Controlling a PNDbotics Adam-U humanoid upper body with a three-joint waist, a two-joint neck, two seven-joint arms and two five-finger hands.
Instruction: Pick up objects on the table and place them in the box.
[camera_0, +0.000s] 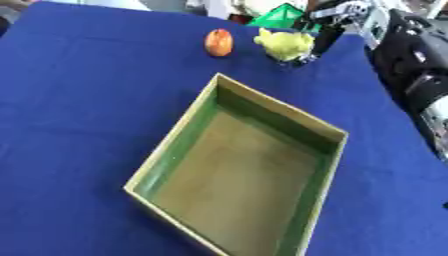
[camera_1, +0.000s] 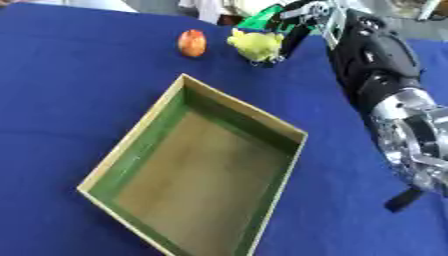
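I see the yellow object (camera_1: 255, 45) at the far side of the blue table (camera_0: 79, 100), with my right hand (camera_1: 293, 27) curled around it from the right. Just to its left lies an orange-red, egg-shaped object (camera_0: 219, 42), apart from it. Nearer me sits the open box (camera_0: 175, 145), green-walled and holding nothing.
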